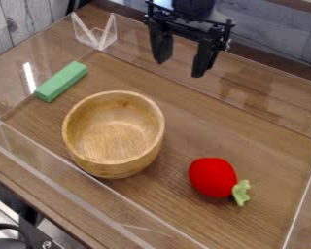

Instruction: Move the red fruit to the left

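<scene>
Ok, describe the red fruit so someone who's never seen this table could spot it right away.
Start at the wooden bowl in the middle of the wooden table. Just to its right, nearer the front edge, lies the red fruit. It is the only red, round thing there, with a pale green leafy end.

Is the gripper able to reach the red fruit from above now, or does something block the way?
Probably yes. The gripper hangs open, pointing down, behind the red fruit. The fruit lies uncovered on the table, apart from the wooden bowl, with nothing between them.
</scene>
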Motion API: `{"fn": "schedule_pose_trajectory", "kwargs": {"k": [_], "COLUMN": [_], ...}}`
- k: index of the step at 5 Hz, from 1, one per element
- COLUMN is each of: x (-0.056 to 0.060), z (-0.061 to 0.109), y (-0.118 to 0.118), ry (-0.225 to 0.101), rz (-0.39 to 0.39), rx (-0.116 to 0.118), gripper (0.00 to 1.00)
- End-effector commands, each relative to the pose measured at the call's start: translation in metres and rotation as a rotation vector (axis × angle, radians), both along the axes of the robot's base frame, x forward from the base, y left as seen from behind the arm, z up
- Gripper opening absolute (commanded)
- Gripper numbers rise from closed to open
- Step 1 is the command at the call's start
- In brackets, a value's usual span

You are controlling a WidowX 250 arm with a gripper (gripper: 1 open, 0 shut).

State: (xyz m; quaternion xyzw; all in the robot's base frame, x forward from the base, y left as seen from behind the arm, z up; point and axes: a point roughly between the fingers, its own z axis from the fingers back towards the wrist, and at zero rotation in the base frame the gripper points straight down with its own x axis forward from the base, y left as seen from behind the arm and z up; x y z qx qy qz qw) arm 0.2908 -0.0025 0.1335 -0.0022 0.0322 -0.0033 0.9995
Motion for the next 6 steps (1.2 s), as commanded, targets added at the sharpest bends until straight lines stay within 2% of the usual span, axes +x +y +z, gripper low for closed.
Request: {"fn": "schedule_pose_trajectory", "kwargs": {"k": [1, 2, 3, 4, 5, 6], "x": [-0.012, -0.027, -0.039, -0.048, -0.054, -0.058], "z": [-0.007, -0.015, -0.022, -0.032, -0.044, -0.051], "y": [0.003, -0.029, -0.071, -0.104, -0.112, -0.112], "ry": [0.029, 0.047, 0.040, 0.028, 0.024, 0.023], "rz": [-0.149, -0.399, -0.618, -0.791, -1.025, -1.092], "rx": [-0.009, -0.023, -0.028, -0.034, -0.036, -0.030], "gripper": [1.00, 1.00, 1.00, 1.00, 1.00, 1.00]}}
